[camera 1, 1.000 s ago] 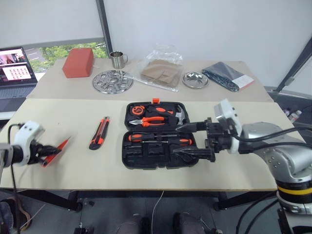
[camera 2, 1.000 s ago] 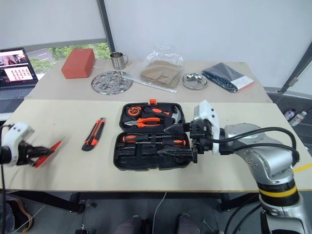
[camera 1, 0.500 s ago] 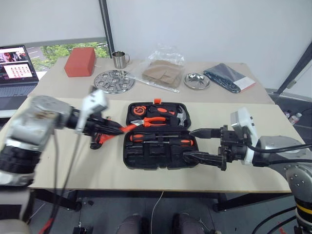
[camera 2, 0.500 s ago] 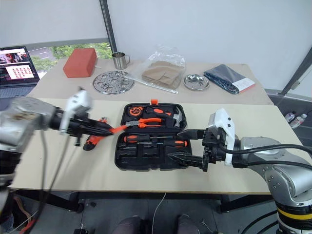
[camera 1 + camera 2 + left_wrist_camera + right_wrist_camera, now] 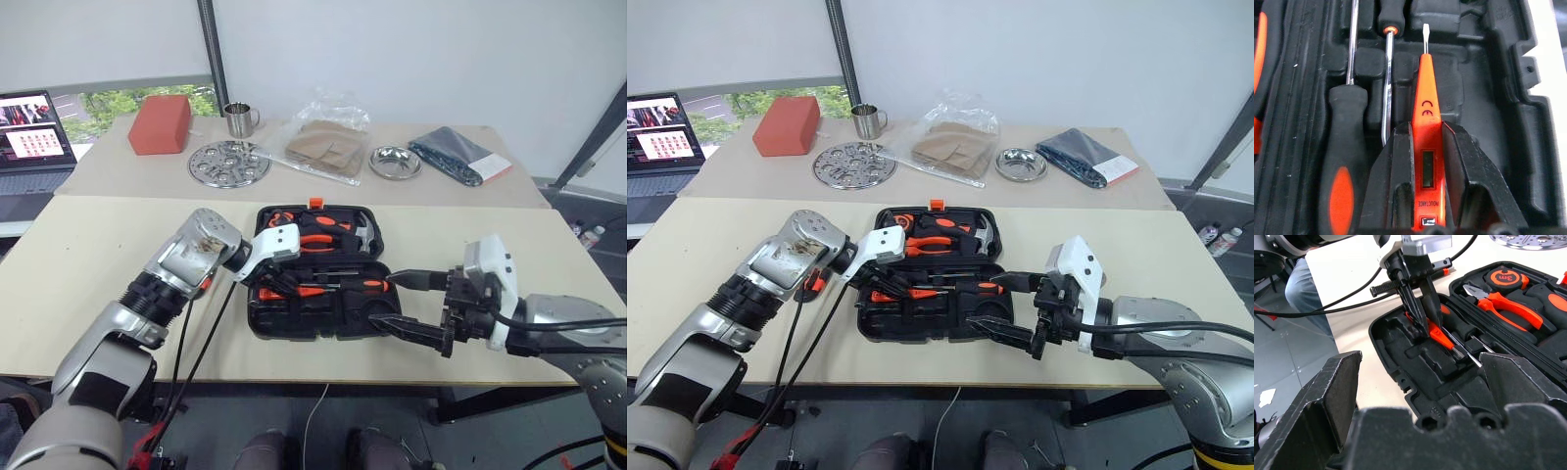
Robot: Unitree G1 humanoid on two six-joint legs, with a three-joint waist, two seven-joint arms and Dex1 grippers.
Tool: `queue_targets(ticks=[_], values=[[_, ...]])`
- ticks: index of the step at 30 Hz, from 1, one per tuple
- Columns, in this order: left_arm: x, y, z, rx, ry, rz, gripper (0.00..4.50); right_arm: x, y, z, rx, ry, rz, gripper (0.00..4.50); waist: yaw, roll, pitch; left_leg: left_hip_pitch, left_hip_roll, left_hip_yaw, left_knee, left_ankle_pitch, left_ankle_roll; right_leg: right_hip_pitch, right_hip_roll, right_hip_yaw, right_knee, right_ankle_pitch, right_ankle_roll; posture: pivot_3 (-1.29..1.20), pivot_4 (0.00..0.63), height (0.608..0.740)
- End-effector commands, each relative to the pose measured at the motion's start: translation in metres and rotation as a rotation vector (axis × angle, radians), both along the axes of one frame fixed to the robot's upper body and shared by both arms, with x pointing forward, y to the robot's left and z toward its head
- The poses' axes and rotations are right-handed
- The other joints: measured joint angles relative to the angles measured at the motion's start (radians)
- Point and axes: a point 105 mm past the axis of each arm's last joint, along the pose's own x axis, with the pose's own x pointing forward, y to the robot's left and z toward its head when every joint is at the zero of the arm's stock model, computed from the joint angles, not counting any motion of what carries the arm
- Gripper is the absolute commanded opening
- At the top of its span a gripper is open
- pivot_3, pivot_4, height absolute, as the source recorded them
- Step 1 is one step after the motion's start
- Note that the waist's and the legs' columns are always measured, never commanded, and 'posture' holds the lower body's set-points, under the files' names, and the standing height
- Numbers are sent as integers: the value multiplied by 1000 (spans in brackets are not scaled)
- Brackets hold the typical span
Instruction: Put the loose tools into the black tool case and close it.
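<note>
The left pincer (image 5: pixel 1427 161) pinches the slim red-orange screwdriver (image 5: pixel 1426 122) over the open black tool case (image 5: pixel 313 318) at frame centre, its long axis parallel to the seated screwdrivers beside it. The right pincer (image 5: pixel 397 304), spread wide, waits at the case's right edge.

Left pincer (image 5: pixel 1425 161) carried slim red-orange screwdriver (image 5: pixel 1425 122) over black tool case (image 5: pixel 294 318).
</note>
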Motion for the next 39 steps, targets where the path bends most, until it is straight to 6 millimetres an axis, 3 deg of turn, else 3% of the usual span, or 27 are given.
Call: queue_targets(ticks=[1,6,8,11,14,21,24,28,31,37,39], values=[[2,0,8,5,-31,-23,874,-3,0,11,17,-66,-10,4500,0,0,0,0,0,0,0,0,0,0,0,0,0,0,0,0,150,734],[-1,2,26,-79,-17,-29,2816,-3,0,10,26,-62,-17,4500,2,0,0,-1,0,0,1,-1,1,0,-2,4,0,0,1,0,150,734],[-11,4,39,-169,21,-66,3617,-4,0,9,29,-55,-17,4500,1,0,0,-2,0,-1,2,-1,1,-1,-2,4,0,0,1,0,150,734],[-24,16,53,-320,43,-100,3617,-5,-1,5,30,-38,-25,4500,-2,0,0,-3,0,-1,2,-1,2,-1,-2,4,0,0,1,0,150,734],[-18,23,46,-390,21,-38,2765,-4,-2,3,35,-30,-34,4500,-3,0,0,-1,0,-1,2,-1,2,0,-2,4,0,0,1,0,150,734],[-6,16,5,-423,-52,49,41,3,-3,1,41,-27,-51,4500,8,0,0,-1,-2,-1,3,-1,2,2,-4,4,-1,2,2,0,150,734],[1,12,-6,-421,-64,89,41,3,-3,0,42,-23,-50,4500,11,0,0,-1,-3,-1,3,-2,2,1,-5,4,-1,2,2,0,150,734],[-10,17,-39,-294,-28,67,41,4,-2,-1,48,-15,-49,4500,10,1,-1,0,-3,-1,2,-2,3,2,-6,3,-1,2,2,0,150,734],[-9,23,-52,-258,-34,96,41,3,-1,-1,58,-13,-46,4500,9,1,-3,2,-2,0,2,-2,2,3,-7,2,-1,2,2,0,150,734],[-16,32,-56,-260,-20,118,41,4,0,-2,67,-9,-46,4500,6,4,-9,5,-2,-1,2,-5,0,6,-11,3,-1,2,2,0,150,734],[-9,40,-43,-304,-51,184,41,6,1,-2,58,-18,-39,4500,5,4,-9,6,-2,-1,2,-7,-4,6,-12,3,-1,2,2,0,150,734]])
